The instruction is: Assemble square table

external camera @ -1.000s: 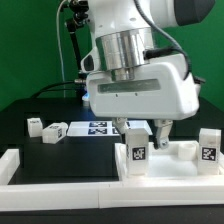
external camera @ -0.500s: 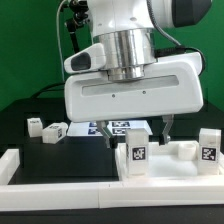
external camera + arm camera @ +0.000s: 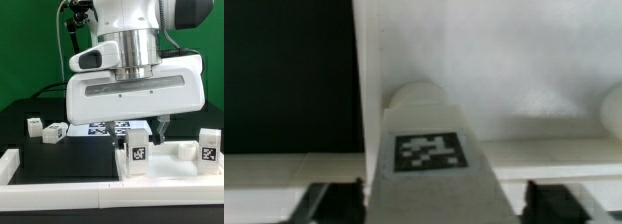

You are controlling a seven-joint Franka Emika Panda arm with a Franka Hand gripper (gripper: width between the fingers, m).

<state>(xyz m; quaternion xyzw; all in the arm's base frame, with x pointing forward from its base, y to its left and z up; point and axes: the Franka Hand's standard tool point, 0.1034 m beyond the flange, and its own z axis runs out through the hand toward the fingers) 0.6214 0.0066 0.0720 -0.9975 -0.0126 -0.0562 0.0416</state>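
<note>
White plastic is filling the gap between the claw's fingers: one leg post [image 3: 137,153] is standing upright directly beneath the claw [image 3: 140,136], its tag facing outward. It is resting on the square tabletop slab [image 3: 178,163], close to the slab's near edge. In the wrist view the fingers [image 3: 331,203] are flanking the post on both sides. That picture is blurred, but the claw is not clenching the post; I cannot tell whether it is closing.

A second leg post [image 3: 208,146] is standing well apart from the claw, toward the exterior view's right. Two further leg posts [image 3: 35,126] [image 3: 55,131] are lying close together on the opposite side, beside the marker board [image 3: 104,128].

Judgement: the step in hand is taking or seating this post. To do it well, the post should be sitting centred between the pads. The closing should be even, and the post's axis should be staying vertical so it is not tipping or skidding on the slab.
</note>
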